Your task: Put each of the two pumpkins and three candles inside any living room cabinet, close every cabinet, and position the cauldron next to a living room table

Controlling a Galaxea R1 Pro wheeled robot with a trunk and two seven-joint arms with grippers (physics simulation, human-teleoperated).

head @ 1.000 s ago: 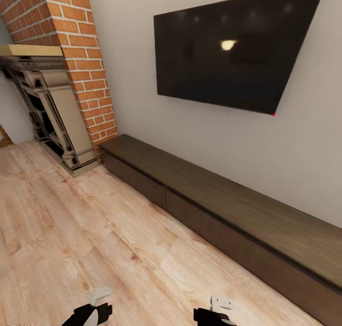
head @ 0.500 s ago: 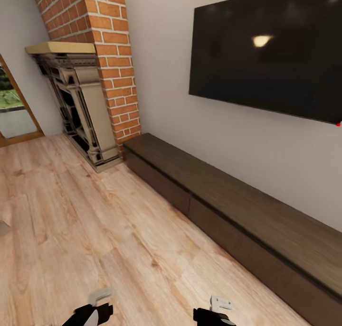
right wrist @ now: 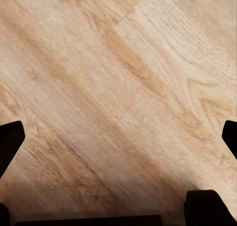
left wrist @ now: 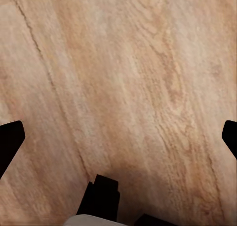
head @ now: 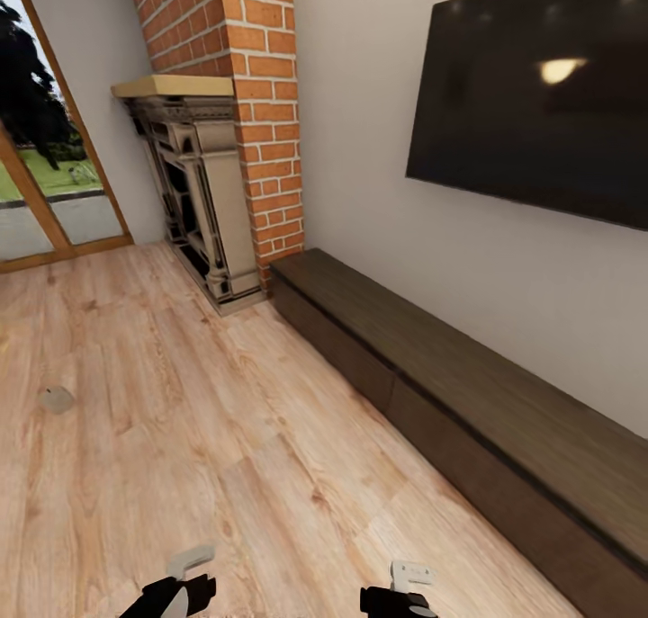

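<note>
Head view, near to far. At the lower edge, the left gripper [head: 184, 575] and right gripper [head: 405, 586] hang low over the wood-plank floor [head: 180, 438]. In each wrist view the dark fingertips sit at opposite edges of the frame, w/ bare planks between them — both grippers spread wide, holding nothing (left gripper [left wrist: 118, 137], right gripper [right wrist: 118, 137]).

Mid-ground, at left: a small squat beige cylinder [head: 58, 398] stands alone on the floor, well apart from the furniture; prob. one of the candles, but too small and blurred to confirm.

At right: the cabinet [head: 468, 411], a long, low, dark brown unit, runs along the pale wall [head: 360, 150] from the lower right corner back toward the brick chimney. Top bare; front panels flush — drawers closed as far as can be seen.

Above it, a large black TV [head: 540, 105] is fixed to the wall, w/ a lamp glare on its screen.

Far end: the red-brick chimney [head: 261, 105], touching the cabinet's end, w/ an ornate grey fireplace surround [head: 202, 204] under a tan mantel shelf [head: 171, 85]. Farthest left: a wood-framed glass door [head: 45, 177], lawn and a dark tree beyond.
</note>
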